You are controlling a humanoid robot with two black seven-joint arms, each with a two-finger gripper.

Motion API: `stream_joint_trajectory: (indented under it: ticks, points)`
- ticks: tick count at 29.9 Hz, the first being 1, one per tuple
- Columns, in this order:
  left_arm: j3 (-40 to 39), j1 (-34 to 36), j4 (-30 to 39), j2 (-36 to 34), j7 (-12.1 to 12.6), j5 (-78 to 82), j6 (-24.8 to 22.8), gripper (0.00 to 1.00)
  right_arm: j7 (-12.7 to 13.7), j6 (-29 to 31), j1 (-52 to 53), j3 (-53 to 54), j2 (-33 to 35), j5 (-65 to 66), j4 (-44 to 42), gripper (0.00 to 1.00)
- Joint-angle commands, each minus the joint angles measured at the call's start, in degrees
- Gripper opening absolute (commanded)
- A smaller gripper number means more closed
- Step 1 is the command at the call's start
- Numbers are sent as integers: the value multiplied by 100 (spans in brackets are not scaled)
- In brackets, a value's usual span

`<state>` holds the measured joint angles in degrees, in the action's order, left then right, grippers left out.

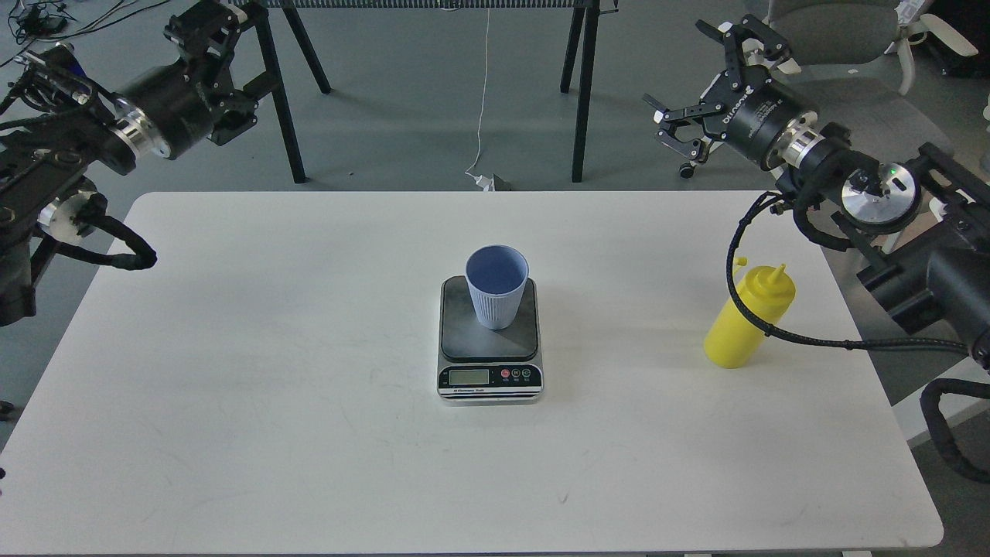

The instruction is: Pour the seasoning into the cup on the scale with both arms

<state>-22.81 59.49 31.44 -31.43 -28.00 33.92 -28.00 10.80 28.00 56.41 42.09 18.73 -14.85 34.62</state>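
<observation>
A light blue ribbed cup (497, 298) stands upright on the dark plate of a small digital scale (489, 377) at the middle of the white table (271, 348). The yellow squeeze bottle (742, 329) stands upright near the table's right edge, its tethered cap hanging off the nozzle. A black cable from my right arm crosses in front of it. My right gripper (692, 77) is open and empty, raised beyond the table's far right corner, well above and behind the bottle. My left gripper (232, 66) is open and empty, raised beyond the far left corner.
Black trestle legs (580, 93) and a white cord (481, 100) are on the floor behind the table. An office chair (851, 46) stands behind my right arm. Cable loops hang from both arms at the table's side edges.
</observation>
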Motion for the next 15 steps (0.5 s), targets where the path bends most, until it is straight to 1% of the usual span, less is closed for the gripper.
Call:
stream_joint_trajectory:
  ticks: [1,10,15]
  points:
    - [-22,-25,-6,-30,0,0,0,99,1,0,-8,10,43,0,0,97]
    - [-48,-262,-6,-118,0,-157,0,99,-8,0,-25,18,16,0,0,97]
    - [-48,-280,-6,-127,0,-290,0,100,-8,0,-25,18,16,-9,0,96]
